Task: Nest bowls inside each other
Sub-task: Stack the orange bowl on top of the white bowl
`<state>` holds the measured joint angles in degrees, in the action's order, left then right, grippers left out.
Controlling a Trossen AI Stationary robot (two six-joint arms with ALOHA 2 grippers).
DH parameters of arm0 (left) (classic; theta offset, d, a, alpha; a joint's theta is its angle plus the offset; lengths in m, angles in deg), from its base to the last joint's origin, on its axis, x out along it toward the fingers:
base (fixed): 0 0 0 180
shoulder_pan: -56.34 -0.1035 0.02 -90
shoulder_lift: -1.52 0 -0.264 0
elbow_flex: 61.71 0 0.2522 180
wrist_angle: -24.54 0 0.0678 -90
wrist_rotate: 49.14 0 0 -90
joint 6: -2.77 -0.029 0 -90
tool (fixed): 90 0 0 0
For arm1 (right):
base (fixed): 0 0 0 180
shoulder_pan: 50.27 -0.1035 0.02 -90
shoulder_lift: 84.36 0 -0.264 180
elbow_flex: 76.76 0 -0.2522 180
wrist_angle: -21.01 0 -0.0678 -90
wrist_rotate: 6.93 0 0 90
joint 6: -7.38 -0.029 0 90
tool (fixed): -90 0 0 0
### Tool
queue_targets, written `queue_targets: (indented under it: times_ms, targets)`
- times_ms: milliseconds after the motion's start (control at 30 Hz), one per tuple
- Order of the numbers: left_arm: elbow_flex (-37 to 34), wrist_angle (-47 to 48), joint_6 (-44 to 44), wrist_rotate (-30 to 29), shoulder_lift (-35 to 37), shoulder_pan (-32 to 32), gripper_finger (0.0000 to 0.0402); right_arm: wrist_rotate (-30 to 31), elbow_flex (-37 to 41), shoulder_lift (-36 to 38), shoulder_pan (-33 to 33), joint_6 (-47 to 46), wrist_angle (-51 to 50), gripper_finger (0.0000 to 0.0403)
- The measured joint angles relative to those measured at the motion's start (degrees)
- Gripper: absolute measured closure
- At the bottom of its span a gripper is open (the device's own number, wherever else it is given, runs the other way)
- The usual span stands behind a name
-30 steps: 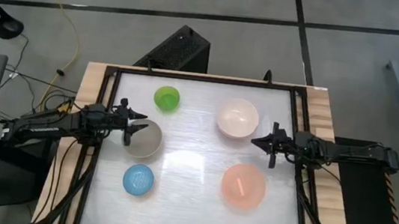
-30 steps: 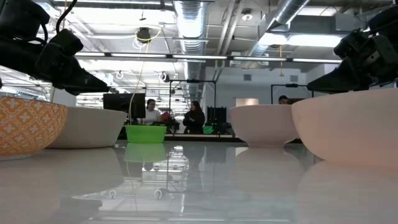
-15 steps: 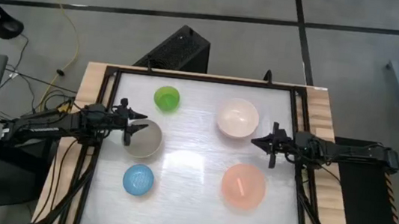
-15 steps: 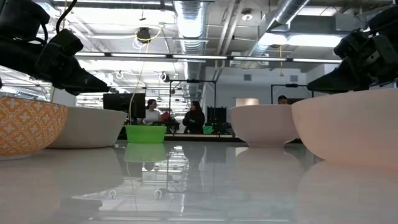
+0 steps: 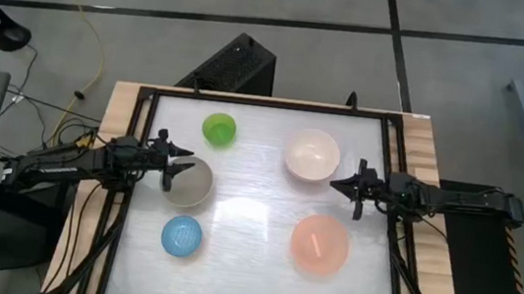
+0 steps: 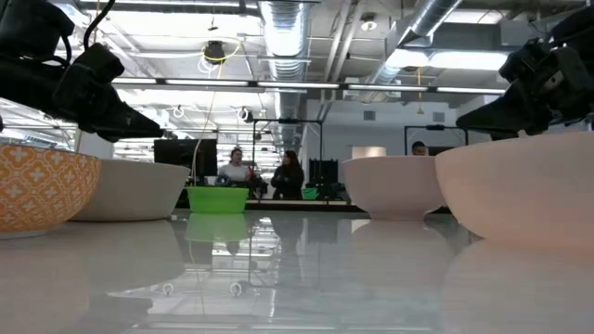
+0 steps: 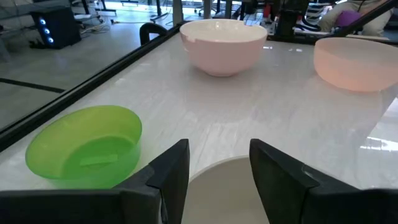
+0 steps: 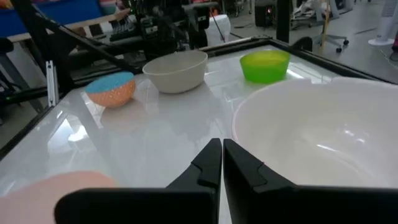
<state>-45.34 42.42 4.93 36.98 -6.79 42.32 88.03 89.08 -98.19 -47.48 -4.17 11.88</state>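
Note:
Five bowls stand apart, each on its base on the white table. The green bowl point(image 5: 218, 129) and the cream-white bowl point(image 5: 311, 156) are toward the far edge. The grey bowl point(image 5: 189, 183) is at mid left. The light-blue bowl point(image 5: 182, 236) and the salmon-pink bowl point(image 5: 319, 245) are toward the near edge. My left gripper point(image 5: 184, 168) hovers open just above the grey bowl's left rim point(image 7: 227, 180), pointing right. My right gripper point(image 5: 335, 186) is shut and empty. It hovers between the cream-white bowl point(image 8: 323, 134) and the pink bowl, pointing left.
A black frame point(image 5: 139, 153) edges the tabletop on a wooden board. The middle of the table point(image 5: 250, 205) between the bowls is bare. People stand far off in the room point(image 6: 290, 174) behind the table. A black box point(image 5: 235, 65) sits on the floor beyond the far edge.

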Motion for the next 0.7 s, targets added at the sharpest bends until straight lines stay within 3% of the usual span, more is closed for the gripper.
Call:
queue_targets:
  times_ms: [133,333,433,700]
  targets:
    - [0.0,0.0,0.0,0.0,0.0,0.0,0.0244,0.0,0.0,0.0,0.0,-0.5,2.1,0.0365]
    - [0.0,0.0,0.0,0.0,0.0,0.0,0.0244,-0.1,-0.2,0.0,0.0,-2.8,13.2,0.0365]
    - [0.0,0.0,0.0,0.0,0.0,0.0,0.0244,-0.3,-2.1,-0.7,-0.7,-4.9,12.7,0.0365]
    - [0.0,0.0,0.0,0.0,0.0,0.0,0.0244,4.0,-12.0,-15.8,-6.3,-10.1,9.4,0.0337]
